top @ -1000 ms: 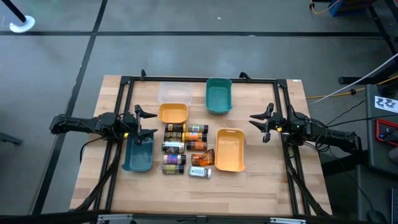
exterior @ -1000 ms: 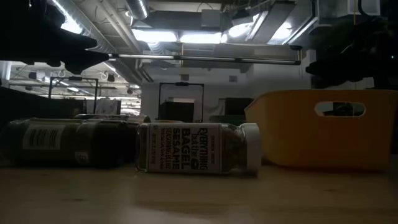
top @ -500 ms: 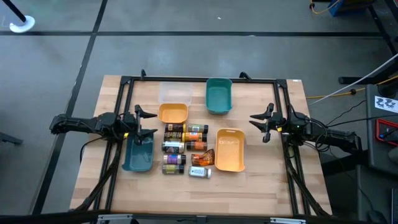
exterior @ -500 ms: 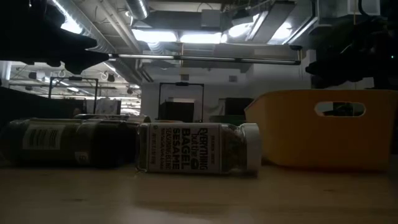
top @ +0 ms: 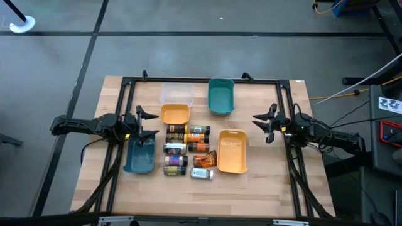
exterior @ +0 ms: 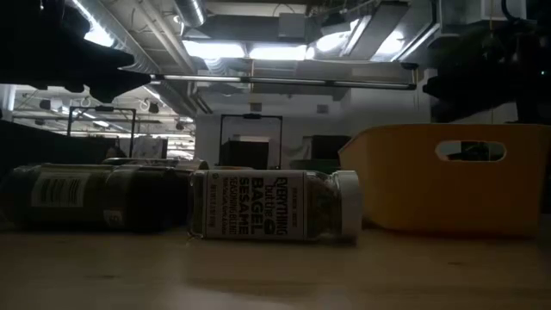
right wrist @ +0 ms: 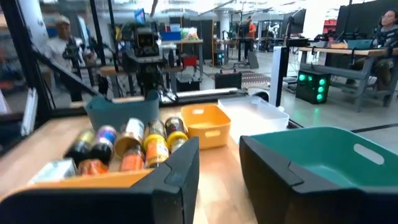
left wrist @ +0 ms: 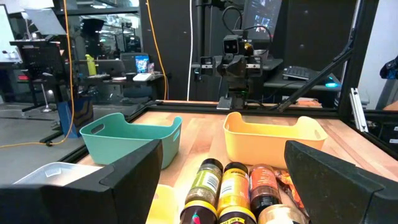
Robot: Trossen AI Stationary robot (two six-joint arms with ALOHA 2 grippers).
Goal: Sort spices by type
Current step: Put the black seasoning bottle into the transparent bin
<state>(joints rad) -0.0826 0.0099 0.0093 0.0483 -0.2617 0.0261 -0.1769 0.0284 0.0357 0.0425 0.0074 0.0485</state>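
The left gripper (top: 146, 123) hangs with fingers spread wide and empty at the left table edge, over the blue plastic tray (top: 139, 157). The cluster of dark-capped spice jars (top: 186, 149) lies mid-table, just beside the large yellow tray (top: 232, 151). Bare wood separates that tray from the right gripper (top: 264, 123), narrowly parted, empty.

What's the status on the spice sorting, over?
Left gripper open, empty, over the blue tray. Right gripper open, empty, right of the cluster. Spice jars unsorted mid-table. Path clear.
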